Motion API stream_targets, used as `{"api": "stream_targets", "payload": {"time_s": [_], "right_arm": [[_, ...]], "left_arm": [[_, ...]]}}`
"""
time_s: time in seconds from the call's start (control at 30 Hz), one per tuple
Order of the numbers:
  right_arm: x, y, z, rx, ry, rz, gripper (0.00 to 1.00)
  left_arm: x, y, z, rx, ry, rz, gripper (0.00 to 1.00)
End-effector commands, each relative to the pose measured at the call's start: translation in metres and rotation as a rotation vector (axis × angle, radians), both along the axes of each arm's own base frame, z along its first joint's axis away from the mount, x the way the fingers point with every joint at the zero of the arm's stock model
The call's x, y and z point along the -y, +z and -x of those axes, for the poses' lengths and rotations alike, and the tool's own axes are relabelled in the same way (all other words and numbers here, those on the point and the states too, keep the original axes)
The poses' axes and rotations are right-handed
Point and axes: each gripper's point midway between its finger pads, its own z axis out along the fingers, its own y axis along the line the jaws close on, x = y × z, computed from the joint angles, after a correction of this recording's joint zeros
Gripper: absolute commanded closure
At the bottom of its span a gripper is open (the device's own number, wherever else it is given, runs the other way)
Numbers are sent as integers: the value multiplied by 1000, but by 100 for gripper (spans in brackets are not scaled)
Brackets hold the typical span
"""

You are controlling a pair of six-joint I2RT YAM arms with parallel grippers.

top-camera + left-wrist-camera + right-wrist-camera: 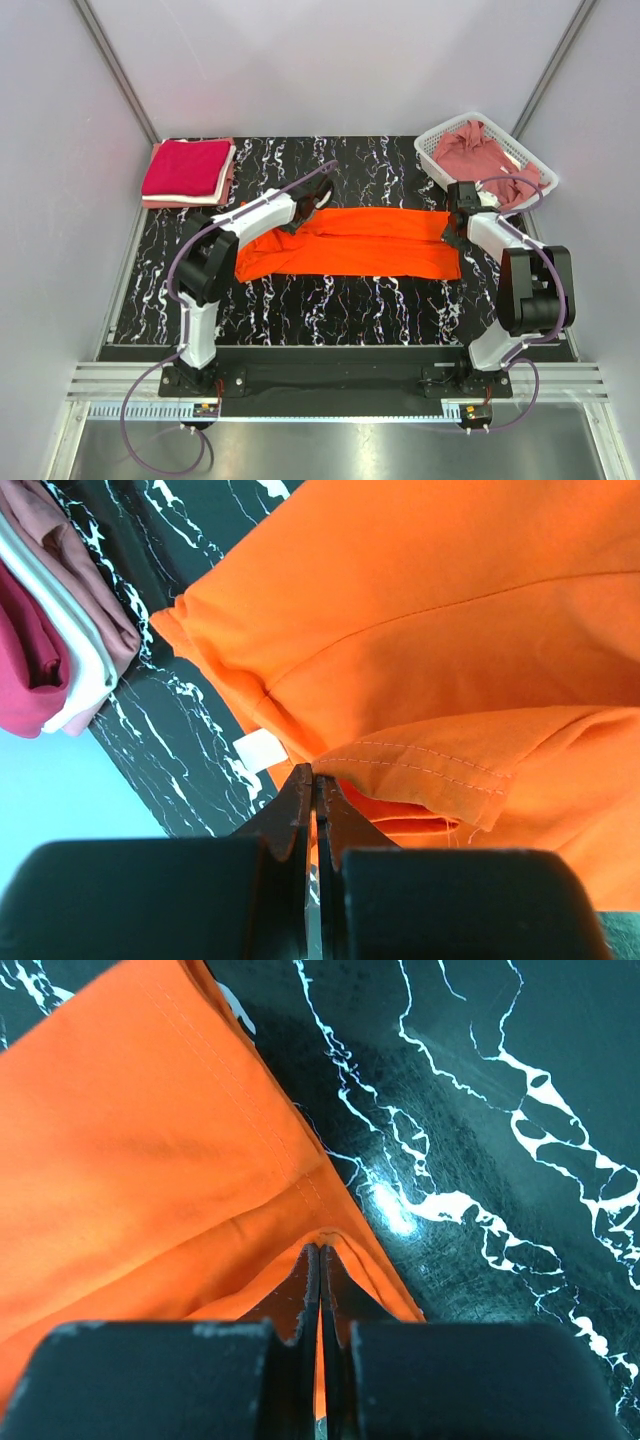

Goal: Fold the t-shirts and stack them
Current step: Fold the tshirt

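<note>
The bright orange t-shirt [350,243] lies as a long band across the middle of the black marbled table. My left gripper [318,200] is at its back left edge, shut on a hemmed fold of the orange cloth [450,630]; the closed tips [315,775] pinch the hem beside a white label [260,748]. At the shirt's right end, my right gripper [452,225] is shut on the orange edge [150,1160], which wraps over the closed tips [320,1250]. Folded t-shirts, crimson on top with paler ones beneath, form a stack [187,170] at the back left, [50,630].
A white lattice basket [432,140] stands at the back right, right behind the right wrist, holding a crumpled dusty rose shirt [480,155]. White walls close in the table on three sides. Bare marbled tabletop [340,300] lies in front of the orange shirt.
</note>
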Motion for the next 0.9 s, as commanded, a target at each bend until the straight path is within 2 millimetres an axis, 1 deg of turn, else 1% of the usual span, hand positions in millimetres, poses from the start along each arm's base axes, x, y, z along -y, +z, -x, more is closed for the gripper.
{"api": "stream_targets", "payload": {"time_s": [0.0,0.13,0.23,0.33,0.6,0.63,0.67,0.73,0.87], "right_arm": [[7,14,-17,47,-4,28,100],[6,9,-19,36,-2,22,100],[3,9,-22,40,-1,5,100],[4,10,-25,45,-8,9,100],[8,4,-22,15,-16,27,100],[9,3,-21,10,-19,30,100],[9,2,-22,8,-17,31,100],[8,1,-22,3,-18,32,100],[9,2,-21,-1,-22,37,100]], "left_arm": [[-1,9,-17,40,6,12,100],[-6,4,-19,32,19,14,100],[-4,1,-22,26,17,22,100],[-2,-2,-23,20,16,22,100],[-2,0,-22,25,15,22,100],[-2,0,-22,26,15,19,98],[-3,2,-23,30,15,16,94],[-1,1,-24,30,15,20,94],[2,3,-26,36,11,28,100]]}}
